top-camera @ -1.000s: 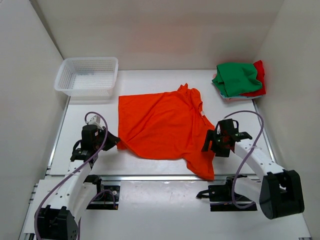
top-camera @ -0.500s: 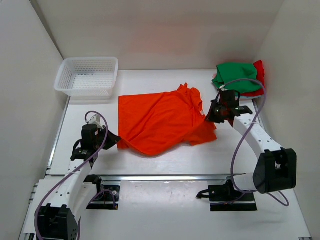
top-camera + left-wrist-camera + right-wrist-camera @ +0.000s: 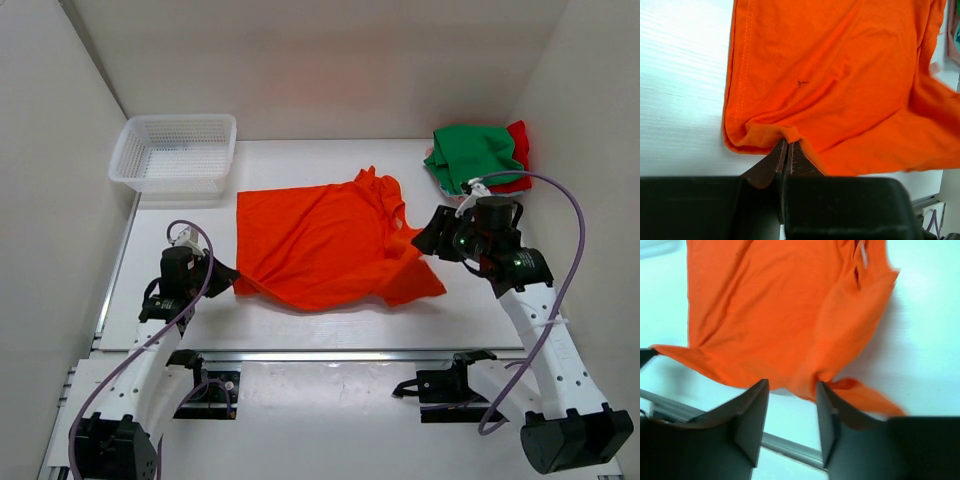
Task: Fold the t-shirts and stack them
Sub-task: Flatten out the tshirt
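Wrist view alone shows my left end effector (image 3: 786, 144) clenched on the bright orange cloth t-shirt (image 3: 840, 75); right end effector (image 3: 791, 390) released.

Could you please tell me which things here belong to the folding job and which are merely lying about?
Belong to the job:
orange t-shirt
green t-shirt
red t-shirt

Just lying about:
white mesh basket

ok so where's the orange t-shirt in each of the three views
top external: orange t-shirt spread mid-table
left wrist: fills most of the frame, above the left gripper
right wrist: upper left and centre
shared landmark: the hem corner pinched by the left gripper, far left in the right wrist view
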